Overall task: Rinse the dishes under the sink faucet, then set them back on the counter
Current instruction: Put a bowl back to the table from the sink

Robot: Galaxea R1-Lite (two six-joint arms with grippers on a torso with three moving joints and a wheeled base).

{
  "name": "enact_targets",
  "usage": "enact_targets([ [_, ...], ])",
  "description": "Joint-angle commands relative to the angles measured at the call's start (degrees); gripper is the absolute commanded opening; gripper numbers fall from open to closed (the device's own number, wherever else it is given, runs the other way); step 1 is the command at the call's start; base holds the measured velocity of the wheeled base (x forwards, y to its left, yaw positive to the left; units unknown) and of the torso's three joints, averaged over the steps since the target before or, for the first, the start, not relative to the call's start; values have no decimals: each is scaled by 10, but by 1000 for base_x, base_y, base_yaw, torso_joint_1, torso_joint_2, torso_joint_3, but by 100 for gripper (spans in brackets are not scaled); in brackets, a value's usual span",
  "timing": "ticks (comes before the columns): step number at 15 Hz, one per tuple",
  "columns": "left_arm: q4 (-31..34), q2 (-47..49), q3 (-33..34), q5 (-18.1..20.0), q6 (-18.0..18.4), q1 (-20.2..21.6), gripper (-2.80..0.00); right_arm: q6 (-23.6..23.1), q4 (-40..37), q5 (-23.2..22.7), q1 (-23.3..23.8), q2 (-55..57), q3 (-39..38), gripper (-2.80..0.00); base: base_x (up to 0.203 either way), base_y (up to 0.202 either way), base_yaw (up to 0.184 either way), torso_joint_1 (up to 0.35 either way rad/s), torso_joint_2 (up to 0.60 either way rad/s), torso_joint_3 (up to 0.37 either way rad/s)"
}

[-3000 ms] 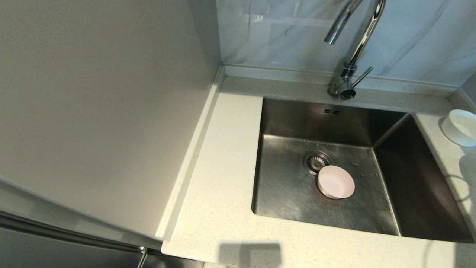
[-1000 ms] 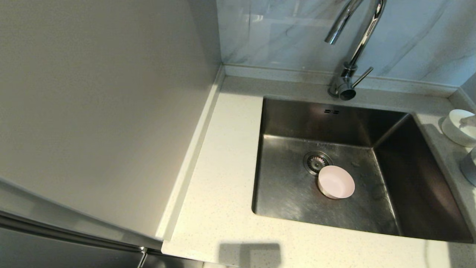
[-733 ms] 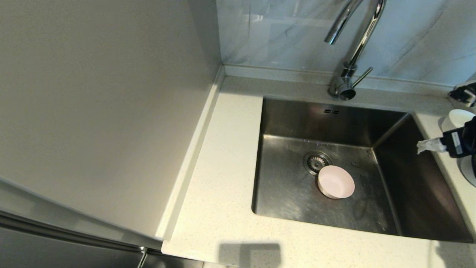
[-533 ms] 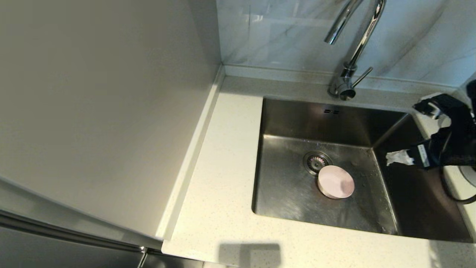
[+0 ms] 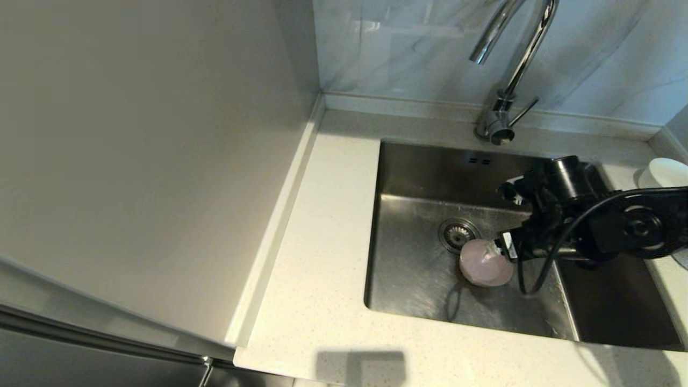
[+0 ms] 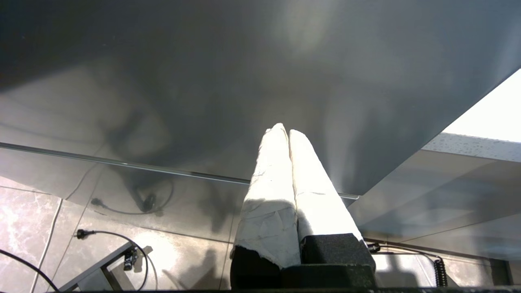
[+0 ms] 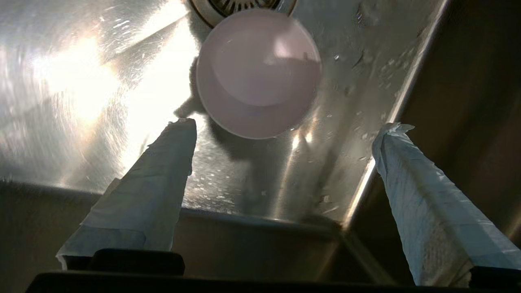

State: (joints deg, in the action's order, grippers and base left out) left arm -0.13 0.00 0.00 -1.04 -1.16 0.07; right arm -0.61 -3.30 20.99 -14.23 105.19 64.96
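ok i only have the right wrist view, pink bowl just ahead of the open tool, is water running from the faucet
Observer: No stream shows under the faucet spout in the head view.
Operator: any other dishes around
Observer: One white bowl stands on the counter, right of the sink.
Operator: and the left tool
Observer: The left tool is shut, down by a cabinet front below counter level and nowhere near the sink.
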Motion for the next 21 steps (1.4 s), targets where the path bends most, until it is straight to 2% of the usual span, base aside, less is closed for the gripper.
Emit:
enact_targets([
  [1,0,-2,0,0,-1,0,-280,49,-12,25,-18,65,20,0,0,0,0,0,0,0],
  [3,0,-2,0,0,-1,0,-280,89,-44,41,-26,103,55,0,0,0,0,0,0,0],
  [9,0,-2,0,0,0,0,-280,160,-152,42,-31,219,218,0,0,0,0,0,0,0],
  [21,0,-2,0,0,-1,0,-280,165,-159,38,-29,366,347,0,0,0,0,0,0,0],
])
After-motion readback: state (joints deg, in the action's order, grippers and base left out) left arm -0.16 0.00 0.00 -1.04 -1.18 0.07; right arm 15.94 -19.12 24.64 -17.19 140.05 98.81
